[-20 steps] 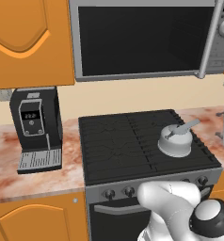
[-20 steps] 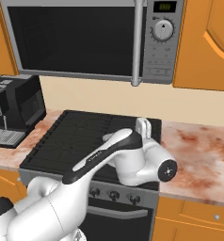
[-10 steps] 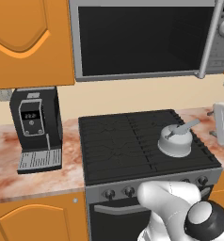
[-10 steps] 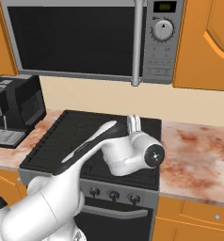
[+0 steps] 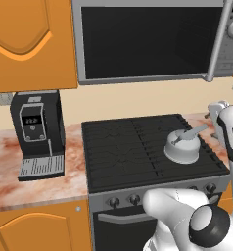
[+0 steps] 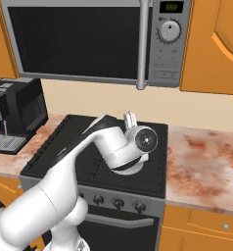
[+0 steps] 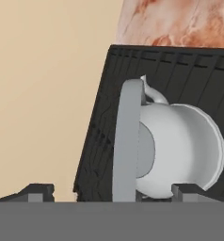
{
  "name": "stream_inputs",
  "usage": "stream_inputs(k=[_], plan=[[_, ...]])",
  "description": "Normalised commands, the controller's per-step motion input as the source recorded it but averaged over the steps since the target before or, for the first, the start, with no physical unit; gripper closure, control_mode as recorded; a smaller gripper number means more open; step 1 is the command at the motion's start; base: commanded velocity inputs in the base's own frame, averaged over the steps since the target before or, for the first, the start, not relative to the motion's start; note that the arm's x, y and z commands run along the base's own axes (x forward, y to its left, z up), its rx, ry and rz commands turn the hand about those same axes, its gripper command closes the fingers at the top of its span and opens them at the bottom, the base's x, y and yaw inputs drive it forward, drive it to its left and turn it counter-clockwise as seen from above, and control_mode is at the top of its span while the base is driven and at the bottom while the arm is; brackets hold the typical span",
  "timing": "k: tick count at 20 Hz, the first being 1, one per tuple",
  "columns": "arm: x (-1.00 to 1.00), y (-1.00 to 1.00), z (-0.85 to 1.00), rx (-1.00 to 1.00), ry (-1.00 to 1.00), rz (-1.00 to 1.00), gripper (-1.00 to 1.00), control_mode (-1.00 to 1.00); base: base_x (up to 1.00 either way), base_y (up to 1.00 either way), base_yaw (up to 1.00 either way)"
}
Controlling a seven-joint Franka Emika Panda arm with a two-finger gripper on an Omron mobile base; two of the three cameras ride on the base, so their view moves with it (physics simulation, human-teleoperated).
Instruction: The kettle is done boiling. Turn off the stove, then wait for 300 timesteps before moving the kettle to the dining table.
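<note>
- Silver-grey metal, the kettle [image 5: 182, 145] sits on the stove [image 5: 138, 152], on the dark grate at the right side of the cooktop and toward the front edge; no part of the robot touches it.
- In the hand view the kettle [image 7: 177, 150] lies straight ahead, between the two dark tips at the bottom of the frame; its slanted straight handle [image 7: 128, 141] runs as a long grey bar from near the left tip away toward the far rim, so the handle's long axis lies roughly across the line of approach, not along it.
- The fingers [image 5: 217, 109] stand wide apart with nothing between them; they show at the right edge of the left base view, beyond and to the right of the kettle, near it but apart.
- The coming move likely turns on this: the handle must end up between the spread tips, crosswise to the gap; whether the present roll of the hand suits that is hard to judge from these angles.
- Pose of the arm [image 6: 108, 147]: it rises from below, reaches forward over the front of the stove [image 6: 55, 147], and bends at the wrist above the right burners; in the right base view the wrist hides most of the kettle.
- The knobs [image 6: 117, 202] sit in a row on the grey front panel, well below the hand; their setting cannot be told.
</note>
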Motion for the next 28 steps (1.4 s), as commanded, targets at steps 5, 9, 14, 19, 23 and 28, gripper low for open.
stream_inputs(k=[5,9,14,19,23,28], plan=[[0.18,0.01,-0.02,-0.06,0.05,0.00,-1.00,-1.00,0.00,0.00,0.00],[0.10,0.00,-0.10,-0.01,0.00,0.00,-1.00,-1.00,0.00,0.00,0.00],[0.10,0.00,-0.08,0.00,0.00,0.00,-1.00,-1.00,0.00,0.00,0.00],[0.10,0.00,-0.06,0.00,0.02,0.00,-1.00,-1.00,0.00,0.00,0.00],[0.11,0.00,-0.03,0.00,0.06,0.00,-1.00,-1.00,0.00,0.00,0.00],[0.04,0.00,-0.13,0.00,0.05,0.00,-1.00,-1.00,0.00,0.00,0.00]])
